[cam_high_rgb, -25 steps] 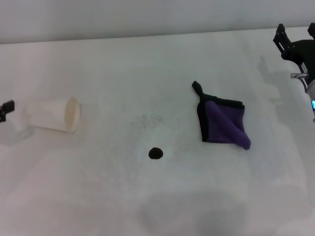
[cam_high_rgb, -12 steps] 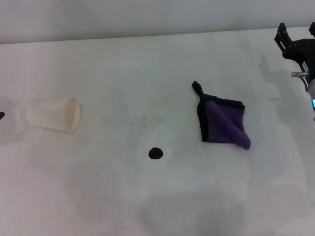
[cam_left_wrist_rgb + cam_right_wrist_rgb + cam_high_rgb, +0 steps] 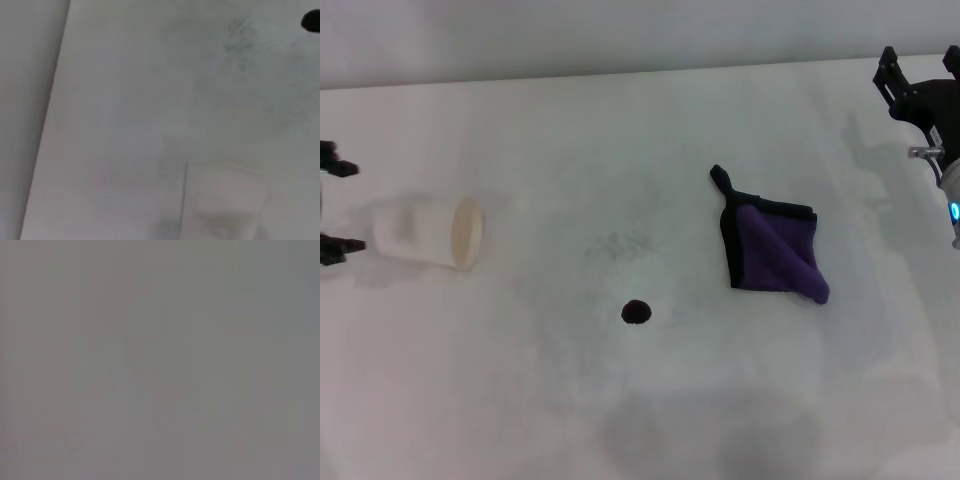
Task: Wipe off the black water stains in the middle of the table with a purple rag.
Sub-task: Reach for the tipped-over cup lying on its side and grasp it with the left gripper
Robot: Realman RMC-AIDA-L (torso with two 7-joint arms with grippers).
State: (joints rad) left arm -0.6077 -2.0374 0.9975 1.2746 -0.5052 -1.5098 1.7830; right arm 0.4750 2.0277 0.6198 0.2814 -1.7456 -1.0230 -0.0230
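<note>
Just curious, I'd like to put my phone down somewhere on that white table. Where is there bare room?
The whole near strip of the table, in front of the black blot, is bare. So is the far strip behind the purple rag and the tipped paper cup. Avoid the edges: the left claw sits by the cup, the right claw at the far right.

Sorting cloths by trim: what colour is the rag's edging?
Black edging on the purple rag, clearest in the head view.
</note>
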